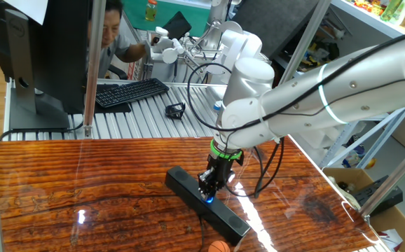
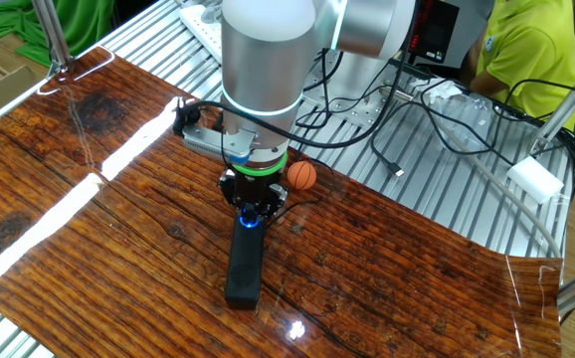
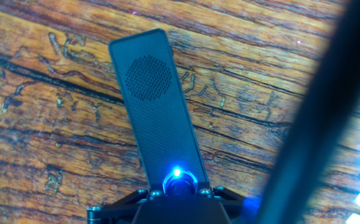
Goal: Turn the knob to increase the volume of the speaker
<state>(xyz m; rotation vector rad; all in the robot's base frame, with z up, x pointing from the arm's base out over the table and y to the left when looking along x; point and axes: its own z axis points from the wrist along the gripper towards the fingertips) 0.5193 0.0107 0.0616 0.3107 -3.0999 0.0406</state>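
Observation:
The speaker [image 1: 227, 220] is a long, slim black bar lying on the wooden table; it also shows in the other fixed view [image 2: 244, 268] and the hand view [image 3: 155, 112]. The knob [image 3: 179, 181] glows blue at its middle. My gripper [image 1: 207, 194] points straight down onto the knob, with its fingers closed in around it. In the other fixed view the gripper [image 2: 252, 219] hides most of the knob, and only the blue glow shows. In the hand view the gripper [image 3: 179, 198] sits at the bottom edge, right against the knob.
A small orange ball [image 1: 218, 246] [image 2: 301, 175] lies just beyond one end of the speaker. A black keyboard [image 1: 129, 92] and a monitor stand behind the table. Cables [image 2: 407, 119] lie on the metal bench. A dark blurred bar [image 3: 317, 124] crosses the hand view's right side.

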